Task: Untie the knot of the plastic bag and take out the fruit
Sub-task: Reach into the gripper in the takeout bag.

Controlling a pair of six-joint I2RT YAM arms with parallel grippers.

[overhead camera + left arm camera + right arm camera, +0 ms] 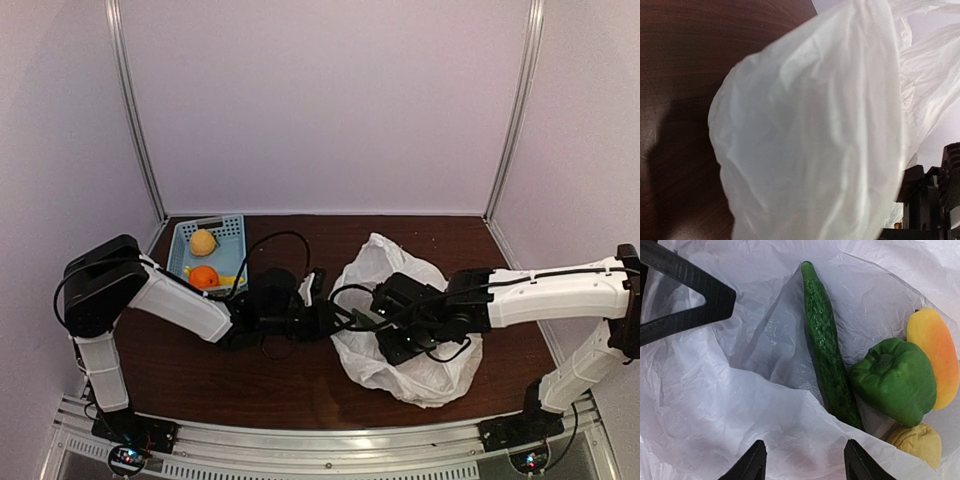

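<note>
Dark brown wooden table [250,385] noted, with the arm bases at its near edge. On its near right-centre the large, thin, white, crinkly plastic bag [425,375] is seen slumped, with its mouth open. The right gripper [805,450] is poised over the bag's middle. Its two black fingers are parted to a middling gap with only loose film below them, and nothing is clasped. Inside the bag, as seen from the right wrist, a long green knobbly cucumber [827,355] is laid along a fold. A glossy green bell pepper [895,382] is pressed against it, a yellow-orange mango [935,352] is just beside the pepper, and a wrinkled yellow piece [917,440] is tucked close by. The left gripper [325,308] is placed at the bag's left edge. Its wrist view is filled by white film, and its fingers are parted to a smallish gap. At the far left, well apart from the bag, a pale blue perforated plastic basket [180,240] is recorded, with a round yellowish fruit [203,242] at its far end and a round orange fruit [204,277] nearer.
</note>
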